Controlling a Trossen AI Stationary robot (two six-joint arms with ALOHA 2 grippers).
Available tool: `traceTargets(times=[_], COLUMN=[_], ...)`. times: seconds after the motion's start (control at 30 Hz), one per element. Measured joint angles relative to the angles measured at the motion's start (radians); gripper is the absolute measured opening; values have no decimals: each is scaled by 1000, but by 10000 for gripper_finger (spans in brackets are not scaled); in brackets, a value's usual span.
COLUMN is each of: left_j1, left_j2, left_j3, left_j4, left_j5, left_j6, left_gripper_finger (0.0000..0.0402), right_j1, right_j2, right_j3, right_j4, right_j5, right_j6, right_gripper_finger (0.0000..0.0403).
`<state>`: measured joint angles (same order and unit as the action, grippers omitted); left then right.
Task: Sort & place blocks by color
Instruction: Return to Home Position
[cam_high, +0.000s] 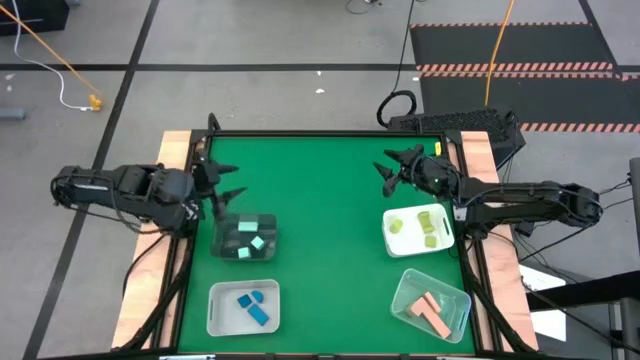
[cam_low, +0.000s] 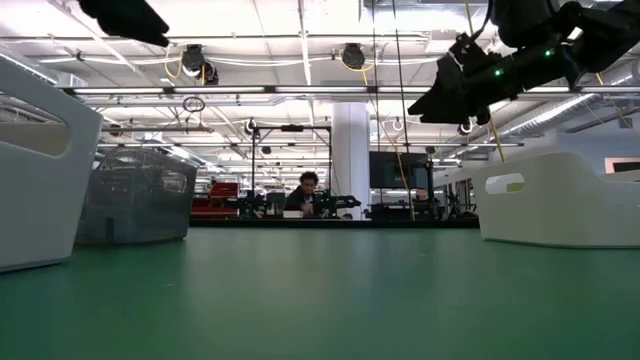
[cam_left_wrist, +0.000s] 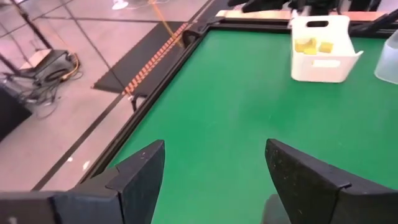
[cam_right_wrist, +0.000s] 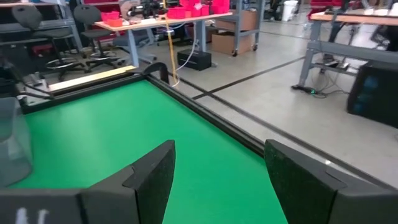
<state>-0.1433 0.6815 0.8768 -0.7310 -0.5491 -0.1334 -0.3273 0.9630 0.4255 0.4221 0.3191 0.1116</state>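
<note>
Left to right in the high view: we found the left gripper (cam_left_wrist: 214, 152) over the table's left edge, jaws wide and empty. Just beside it, a dark bin (cam_high: 222, 232) held mint blocks (cam_high: 252, 245), and a pale bin (cam_high: 218, 300) held blue blocks (cam_high: 255, 308). At right, a white bin (cam_high: 390, 238) held yellow-green blocks (cam_high: 425, 225) and a clear bin (cam_high: 455, 300) held salmon blocks (cam_high: 430, 308). The right gripper (cam_right_wrist: 219, 149) hovered near the white bin, jaws wide and empty.
</note>
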Motion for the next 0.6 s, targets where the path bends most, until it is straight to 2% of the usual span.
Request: traceTargets(times=[0.4,0.6], left_j1=[26,26], left_j2=[-215,-304], left_j3=[0,0], left_j4=[-232,-238], left_j5=[32,25], left_j6=[-33,-12], left_gripper_finger=[278,278], right_j1=[-47,-47], right_j2=[0,0], right_j3=[0,0], right_j4=[-8,-8], right_j5=[-11,-11], right_j6=[0,0], right_gripper_finger=[238,238])
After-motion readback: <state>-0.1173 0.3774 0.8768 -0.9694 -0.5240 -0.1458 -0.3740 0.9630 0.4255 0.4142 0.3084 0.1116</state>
